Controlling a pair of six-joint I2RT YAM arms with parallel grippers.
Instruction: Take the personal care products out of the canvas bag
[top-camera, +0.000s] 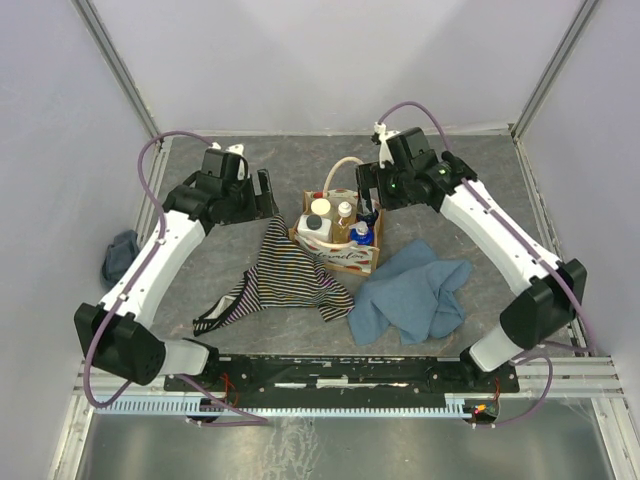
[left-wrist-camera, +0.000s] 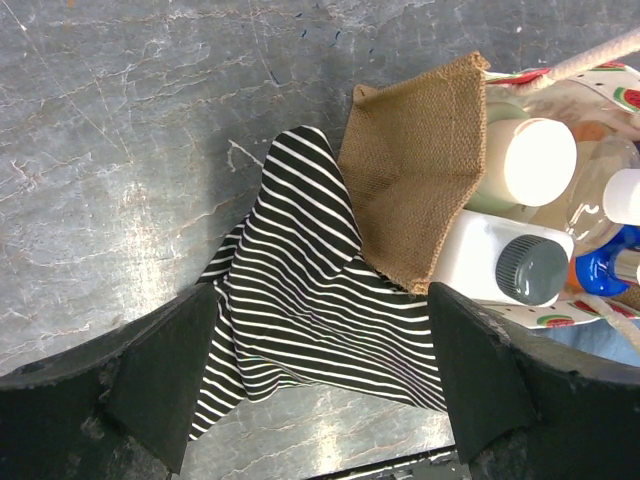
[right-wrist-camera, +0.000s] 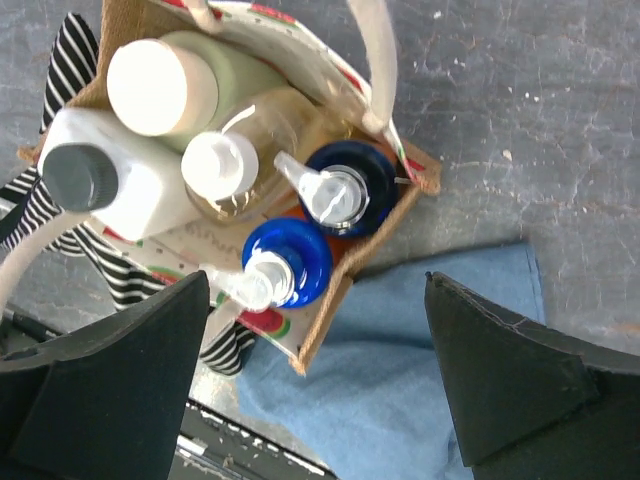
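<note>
The canvas bag (top-camera: 345, 258) stands upright mid-table with several personal care products in it. From above I see a white bottle with a dark cap (right-wrist-camera: 110, 180), a pale green bottle (right-wrist-camera: 190, 85), a clear yellowish one (right-wrist-camera: 235, 170) and two blue pump bottles (right-wrist-camera: 290, 262). My right gripper (right-wrist-camera: 315, 390) hangs open above the bag's right corner, holding nothing. My left gripper (left-wrist-camera: 320, 400) is open just left of the bag (left-wrist-camera: 420, 190), over the striped garment, with the white bottle (left-wrist-camera: 500, 265) beside its right finger.
A black-and-white striped garment (top-camera: 285, 280) lies against the bag's left front. A blue cloth (top-camera: 410, 295) is spread to the bag's right front. A dark grey-blue cloth (top-camera: 120, 255) sits by the left wall. Walls enclose the table on three sides.
</note>
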